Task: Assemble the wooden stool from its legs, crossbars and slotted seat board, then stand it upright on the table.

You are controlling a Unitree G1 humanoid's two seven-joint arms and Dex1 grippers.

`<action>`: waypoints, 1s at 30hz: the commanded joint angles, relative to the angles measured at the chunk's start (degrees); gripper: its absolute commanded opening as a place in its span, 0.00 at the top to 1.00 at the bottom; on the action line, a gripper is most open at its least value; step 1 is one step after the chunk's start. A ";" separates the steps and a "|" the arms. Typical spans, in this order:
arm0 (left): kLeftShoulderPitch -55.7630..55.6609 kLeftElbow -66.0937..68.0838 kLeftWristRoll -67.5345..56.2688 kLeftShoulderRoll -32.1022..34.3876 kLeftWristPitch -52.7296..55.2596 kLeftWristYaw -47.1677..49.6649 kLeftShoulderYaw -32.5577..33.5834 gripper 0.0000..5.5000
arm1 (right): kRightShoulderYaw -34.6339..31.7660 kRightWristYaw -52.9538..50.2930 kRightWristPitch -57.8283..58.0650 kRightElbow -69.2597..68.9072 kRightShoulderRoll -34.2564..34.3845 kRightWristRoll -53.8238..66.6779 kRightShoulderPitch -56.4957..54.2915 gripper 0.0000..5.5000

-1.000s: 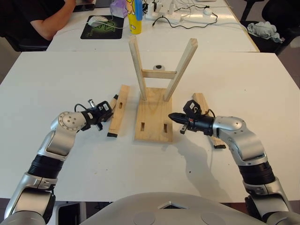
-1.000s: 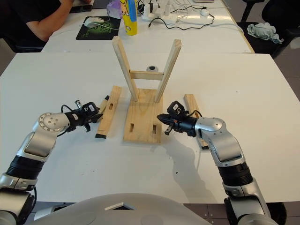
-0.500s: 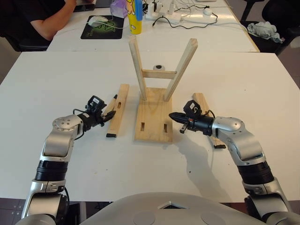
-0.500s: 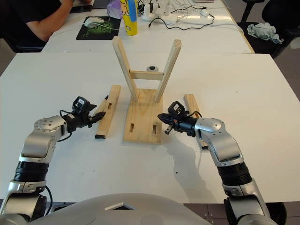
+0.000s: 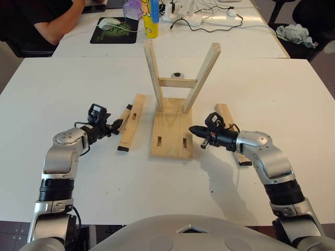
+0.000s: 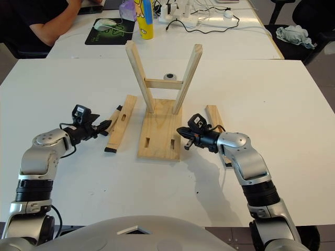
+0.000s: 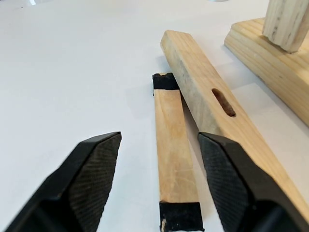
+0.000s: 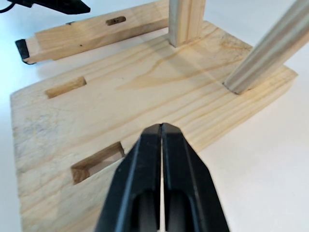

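The slotted seat board (image 5: pixel 171 133) lies flat mid-table. Two legs stand in its far slots, joined by a crossbar (image 5: pixel 177 82). Its two near slots (image 5: pixel 158 140) hold nothing. To its left lie a loose slotted leg (image 5: pixel 132 125) and, beside it, a thin crossbar with black ends (image 7: pixel 174 145). My left gripper (image 5: pixel 116 125) is open just left of them, low over the table, fingers (image 7: pixel 91 174) straddling the thin crossbar's near end. My right gripper (image 5: pixel 192 129) is shut on nothing, its tip at the board's right edge (image 8: pixel 161 128). Another loose leg (image 5: pixel 226 116) lies partly under my right arm.
A small dark round object (image 5: pixel 177 75) sits behind the standing legs. A second table behind carries a mouse pad (image 5: pixel 111 29), a yellow bottle (image 5: pixel 151 18) and cables. A cloth (image 5: pixel 296 32) lies at the far right. Bare white tabletop (image 5: pixel 63 89) stretches on both sides.
My left arm has swung outward to the left and its gripper has turned to point at the loose leg and crossbar. The right arm and the seat board have kept still; the loose slotted leg on the left has turned slightly.
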 commanded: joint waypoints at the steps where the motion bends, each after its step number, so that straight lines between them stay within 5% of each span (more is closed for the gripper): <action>1: 0.64 0.04 0.17 0.78 1.71 -0.43 -1.62 0.46 | 0.57 -0.36 -0.40 0.21 0.07 -0.30 -0.54 1.00; 8: 0.30 3.41 2.35 1.42 3.63 1.26 -3.36 0.46 | 0.71 -0.58 0.26 -0.77 0.36 0.01 -1.19 1.00; 18: -0.43 5.84 0.76 0.50 2.79 1.27 -1.93 0.72 | 0.01 -1.13 1.05 -0.06 0.49 0.32 -2.33 1.00; 26: -1.15 1.60 -1.59 -2.42 -17.95 6.12 7.72 0.76 | -1.61 -3.39 1.42 -3.08 3.43 3.19 -0.54 1.00; 30: 5.93 -4.99 1.32 0.88 -33.11 1.67 7.06 0.76 | -5.39 -5.09 6.44 -4.72 7.80 10.56 0.81 0.95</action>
